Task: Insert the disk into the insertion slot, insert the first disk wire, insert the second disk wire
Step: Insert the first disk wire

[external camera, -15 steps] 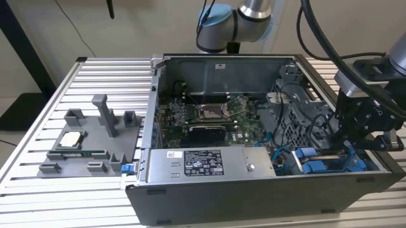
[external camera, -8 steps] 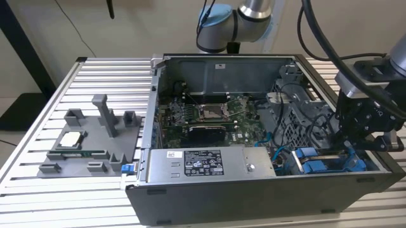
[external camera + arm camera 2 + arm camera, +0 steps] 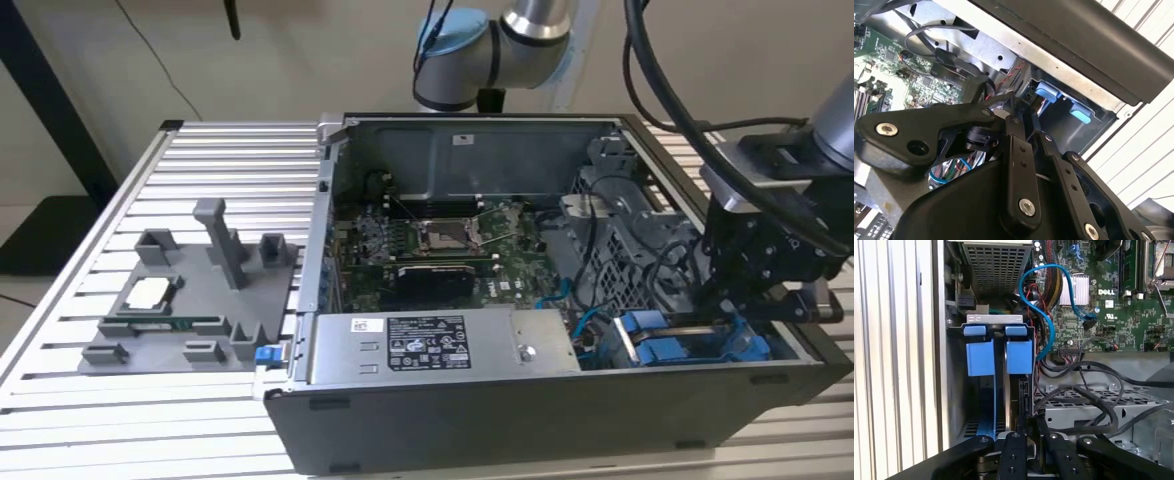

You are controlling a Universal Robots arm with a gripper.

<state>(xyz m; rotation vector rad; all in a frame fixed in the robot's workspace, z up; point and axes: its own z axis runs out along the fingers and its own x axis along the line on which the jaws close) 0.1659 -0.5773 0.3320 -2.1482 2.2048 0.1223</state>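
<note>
The disk [image 3: 1012,385] stands edge-on in the insertion slot [image 3: 994,320] of the open computer case, clipped in its bright blue carrier [image 3: 1019,357], which also shows in the exterior view [image 3: 667,345]. My gripper [image 3: 1029,422] hangs right at the disk's near end with its fingers [image 3: 1013,450] drawn together. They pinch the dark connector of a black disk wire [image 3: 1089,397] that loops in from the drive cage. In the second wrist view the fingertips [image 3: 1013,119] meet on that same black wire [image 3: 974,85]. In the exterior view the gripper [image 3: 731,318] sits low at the case's right end.
A power supply [image 3: 427,345] with a white label lies along the case's front wall, and the motherboard [image 3: 427,240] lies behind it. A blue data cable [image 3: 1046,315] curls beside the slot. A grey parts fixture [image 3: 187,300] stands on the slatted table [image 3: 227,140] at the exterior view's left.
</note>
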